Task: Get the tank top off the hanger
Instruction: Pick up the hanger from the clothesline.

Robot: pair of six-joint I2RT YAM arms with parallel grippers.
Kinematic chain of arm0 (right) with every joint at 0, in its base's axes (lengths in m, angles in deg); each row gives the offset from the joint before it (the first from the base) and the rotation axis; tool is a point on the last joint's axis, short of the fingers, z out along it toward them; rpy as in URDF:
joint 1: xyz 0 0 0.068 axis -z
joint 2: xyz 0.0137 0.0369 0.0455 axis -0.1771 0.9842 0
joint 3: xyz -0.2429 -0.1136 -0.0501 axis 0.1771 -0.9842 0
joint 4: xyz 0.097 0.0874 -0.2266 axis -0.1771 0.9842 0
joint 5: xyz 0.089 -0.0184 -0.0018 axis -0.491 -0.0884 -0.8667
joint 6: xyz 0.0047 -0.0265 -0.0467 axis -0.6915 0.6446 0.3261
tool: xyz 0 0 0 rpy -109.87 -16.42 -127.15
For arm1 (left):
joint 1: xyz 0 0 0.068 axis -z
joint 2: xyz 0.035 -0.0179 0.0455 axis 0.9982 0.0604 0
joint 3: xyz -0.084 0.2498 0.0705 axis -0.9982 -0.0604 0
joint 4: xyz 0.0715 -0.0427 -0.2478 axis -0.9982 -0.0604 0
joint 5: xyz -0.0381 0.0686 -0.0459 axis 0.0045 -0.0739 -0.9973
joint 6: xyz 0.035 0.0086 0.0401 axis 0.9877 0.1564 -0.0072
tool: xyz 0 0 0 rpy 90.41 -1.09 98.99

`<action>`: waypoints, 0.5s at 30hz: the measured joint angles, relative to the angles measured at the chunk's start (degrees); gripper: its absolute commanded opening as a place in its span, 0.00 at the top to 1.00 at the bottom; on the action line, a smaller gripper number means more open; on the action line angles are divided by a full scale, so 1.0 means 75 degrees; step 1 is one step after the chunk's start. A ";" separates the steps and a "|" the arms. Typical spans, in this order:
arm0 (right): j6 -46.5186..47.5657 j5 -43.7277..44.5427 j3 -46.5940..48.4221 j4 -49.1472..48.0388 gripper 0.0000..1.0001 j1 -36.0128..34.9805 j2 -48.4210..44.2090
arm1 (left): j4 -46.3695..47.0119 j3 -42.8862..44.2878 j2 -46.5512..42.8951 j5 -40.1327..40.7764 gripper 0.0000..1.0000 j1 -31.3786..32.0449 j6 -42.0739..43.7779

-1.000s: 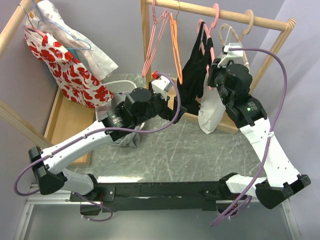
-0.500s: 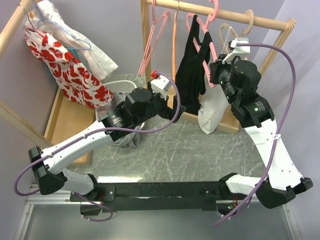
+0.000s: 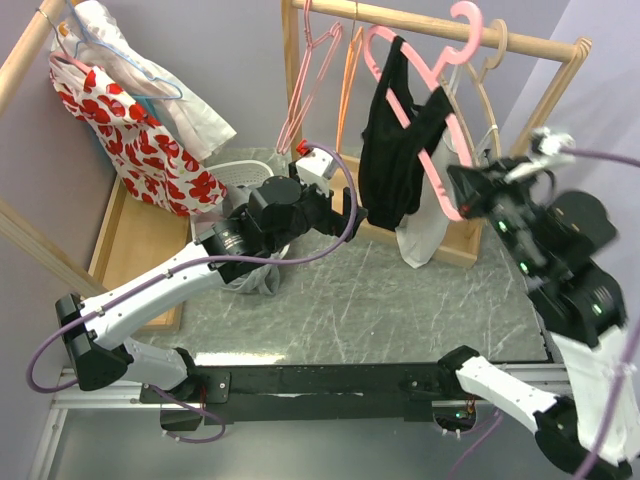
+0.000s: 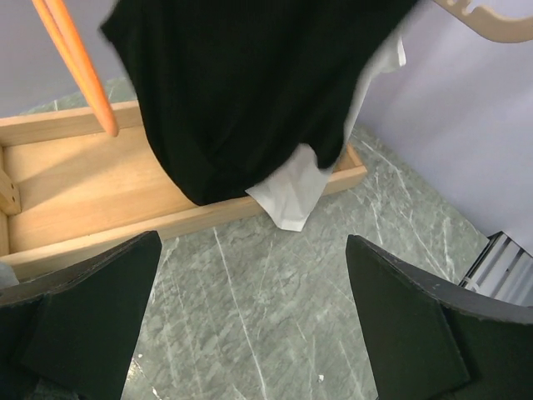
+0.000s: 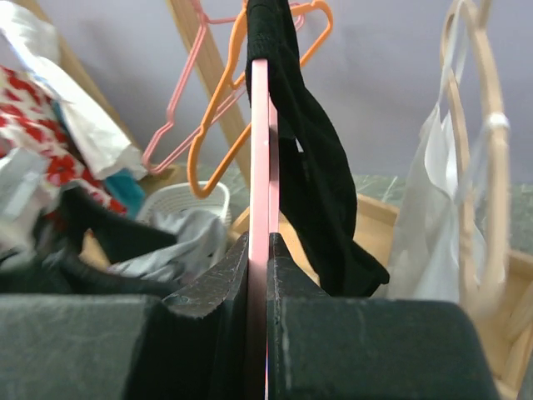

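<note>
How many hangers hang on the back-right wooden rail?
3: an empty thin pink hanger at the left end, an orange hanger next, a beige hanger rightmost; more may be hidden.

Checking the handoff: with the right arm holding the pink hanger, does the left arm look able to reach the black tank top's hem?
Probably yes. The left gripper is open and faces the black tank top hem, with nothing between them. The right gripper is clamped on the pink hanger.

Red floral garment (image 3: 140,150) (hanging left), white basket (image 3: 235,172), orange hanger (image 4: 82,73), marble table (image 3: 400,310)
</note>
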 measured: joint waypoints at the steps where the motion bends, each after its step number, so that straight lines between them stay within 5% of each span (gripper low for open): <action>1: -0.0085 -0.0026 -0.0006 0.0169 1.00 0.0000 -0.0169 | 0.0003 0.0000 0.0000 0.0006 0.01 0.0000 -0.0009; 15: -0.1256 -0.0615 -0.1454 0.2095 1.00 0.0000 -0.1684 | 0.0125 0.0455 -0.0219 0.0391 0.01 0.0000 0.0079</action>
